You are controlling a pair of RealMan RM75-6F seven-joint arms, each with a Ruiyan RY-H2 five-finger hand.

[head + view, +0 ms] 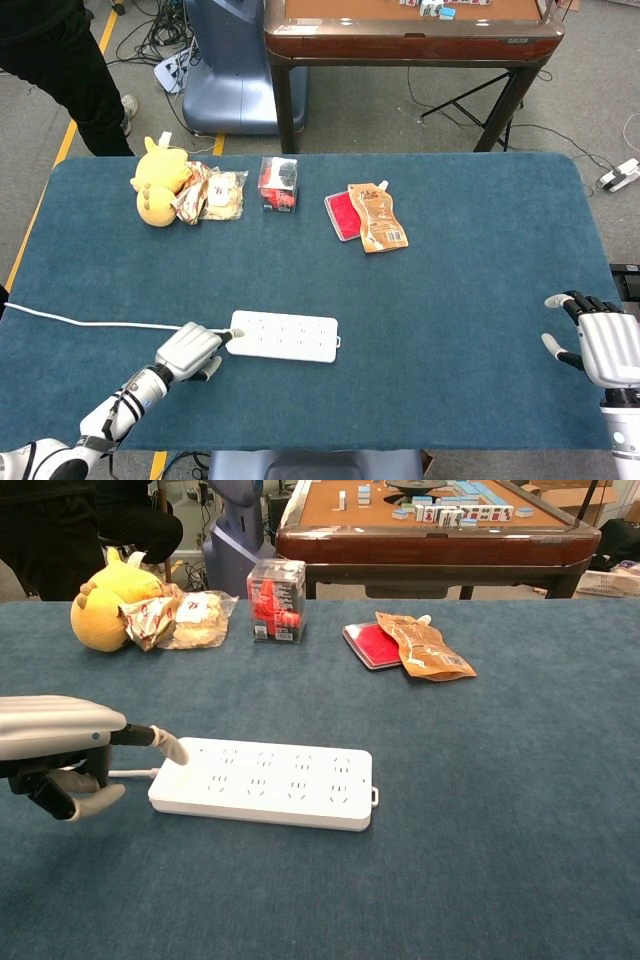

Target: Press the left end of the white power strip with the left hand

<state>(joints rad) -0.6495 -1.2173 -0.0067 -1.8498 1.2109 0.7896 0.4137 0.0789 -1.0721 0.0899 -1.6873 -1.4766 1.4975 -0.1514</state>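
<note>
The white power strip lies flat near the table's front, its cord running off to the left. My left hand sits just left of the strip, one fingertip stretched out and touching the top of its left end. The other fingers are curled under. Far off at the right edge my right hand hovers with fingers apart, holding nothing; the chest view does not show it.
At the back of the blue table sit a yellow plush toy, snack packets, a small clear box with red contents, a red pack and a brown pouch. A wooden table stands beyond.
</note>
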